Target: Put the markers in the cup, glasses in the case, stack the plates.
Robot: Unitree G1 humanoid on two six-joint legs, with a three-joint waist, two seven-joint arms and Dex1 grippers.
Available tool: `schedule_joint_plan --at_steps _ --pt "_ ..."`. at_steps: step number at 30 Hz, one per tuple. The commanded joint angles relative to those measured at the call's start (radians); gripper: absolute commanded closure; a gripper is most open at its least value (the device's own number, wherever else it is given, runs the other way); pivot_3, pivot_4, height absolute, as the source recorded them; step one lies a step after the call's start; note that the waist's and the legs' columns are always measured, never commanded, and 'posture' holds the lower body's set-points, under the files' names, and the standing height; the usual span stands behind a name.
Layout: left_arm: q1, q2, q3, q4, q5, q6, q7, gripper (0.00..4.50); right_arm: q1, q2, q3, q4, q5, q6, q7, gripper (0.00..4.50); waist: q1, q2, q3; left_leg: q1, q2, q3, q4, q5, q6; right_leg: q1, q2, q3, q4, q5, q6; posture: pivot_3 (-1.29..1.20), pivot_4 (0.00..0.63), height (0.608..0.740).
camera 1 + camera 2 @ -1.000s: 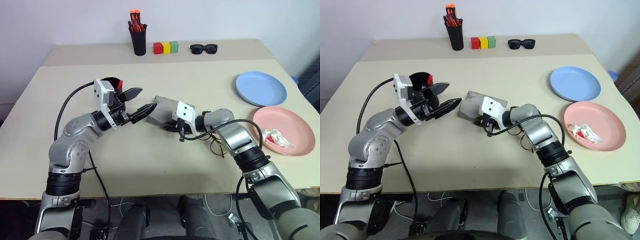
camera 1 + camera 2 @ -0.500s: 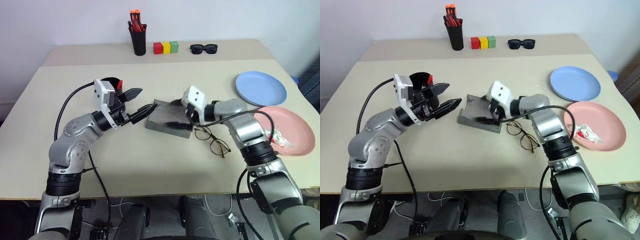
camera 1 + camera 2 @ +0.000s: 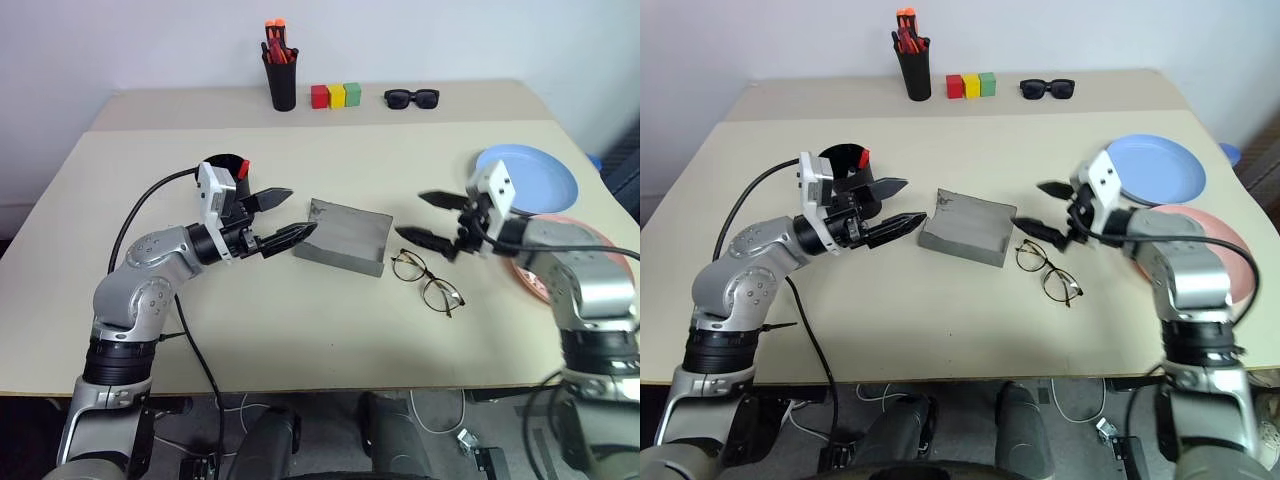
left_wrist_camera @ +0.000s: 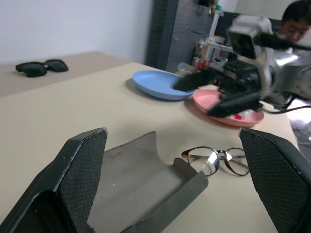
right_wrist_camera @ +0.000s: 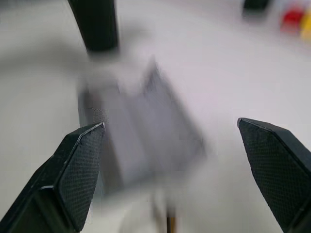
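With both claws spread wide and holding nothing, left claw and right claw flanking open case, glasses alongside on desk.

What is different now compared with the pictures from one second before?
The right gripper let go of the grey glasses case, opened, and drew back to the robot's right, toward the plates. The case now lies open on the table, and the wire-framed glasses beside it are uncovered. The left gripper stayed open at the case's other end; the light blue plate and the black cup did not move.
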State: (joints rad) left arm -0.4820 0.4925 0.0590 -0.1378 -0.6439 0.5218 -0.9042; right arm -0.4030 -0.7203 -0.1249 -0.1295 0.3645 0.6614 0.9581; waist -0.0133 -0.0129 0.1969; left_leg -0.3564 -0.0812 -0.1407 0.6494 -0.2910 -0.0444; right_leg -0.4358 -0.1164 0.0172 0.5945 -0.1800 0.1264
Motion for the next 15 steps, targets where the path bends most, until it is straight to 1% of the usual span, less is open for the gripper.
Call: schedule_joint_plan --at_steps 1,3,6,8,10,12,15 --pt "-0.019 0.012 0.01 -0.012 -0.028 0.003 -0.043 0.0 0.029 -0.065 -0.002 -0.135 -0.016 0.104 -0.07 0.03 -0.007 0.0 0.0 0.0 0.0 0.001 0.0 0.0 0.0 0.0 0.0 0.001 0.0 0.0 0.0 0.0 0.15 0.74" --pt "-0.011 0.023 0.02 -0.013 -0.045 0.006 -0.076 0.0 0.08 -0.117 -0.029 -0.211 0.003 0.189 -0.089 0.03 -0.004 0.0 0.0 0.001 0.002 0.002 -0.001 0.0 0.0 0.0 0.001 0.001 0.001 0.0 0.0 0.0 0.15 0.74" --pt "0.006 0.054 0.044 -0.02 -0.086 0.033 -0.128 0.0 0.157 -0.183 -0.084 -0.312 0.065 0.292 -0.076 0.03 0.004 0.0 0.0 0.0 0.002 0.001 0.0 0.0 0.0 0.0 0.002 0.001 0.0 0.0 0.0 0.0 0.15 0.74" --pt "0.018 0.081 0.049 -0.017 -0.087 0.035 -0.152 0.0 0.161 -0.172 -0.098 -0.345 0.094 0.355 -0.114 0.03 0.002 -0.001 0.0 0.0 0.002 0.001 0.0 -0.001 0.001 0.0 0.001 0.001 -0.001 0.0 0.0 0.0 0.15 0.74" --pt "0.029 0.104 0.047 -0.018 -0.075 0.027 -0.173 0.0 0.151 -0.154 -0.072 -0.359 0.089 0.395 -0.167 0.03 0.002 -0.001 0.0 0.0 0.003 0.002 0.001 -0.001 0.001 0.0 0.001 0.001 -0.001 0.0 0.0 0.0 0.15 0.74" --pt "0.033 0.117 0.046 -0.021 -0.07 0.029 -0.179 0.0 0.146 -0.147 -0.031 -0.356 0.063 0.395 -0.206 0.03 0.003 -0.001 0.0 0.001 0.003 0.002 0.001 -0.001 0.001 0.001 0.002 0.001 0.0 0.0 0.0 0.0 0.15 0.74" --pt "0.03 0.124 0.039 -0.032 -0.058 0.026 -0.173 0.0 0.125 -0.11 -0.01 -0.321 0.054 0.424 -0.274 0.03 0.003 -0.001 0.0 0.0 0.003 0.002 0.001 -0.001 0.001 0.001 0.002 0.001 -0.001 0.0 0.0 0.0 0.15 0.74"
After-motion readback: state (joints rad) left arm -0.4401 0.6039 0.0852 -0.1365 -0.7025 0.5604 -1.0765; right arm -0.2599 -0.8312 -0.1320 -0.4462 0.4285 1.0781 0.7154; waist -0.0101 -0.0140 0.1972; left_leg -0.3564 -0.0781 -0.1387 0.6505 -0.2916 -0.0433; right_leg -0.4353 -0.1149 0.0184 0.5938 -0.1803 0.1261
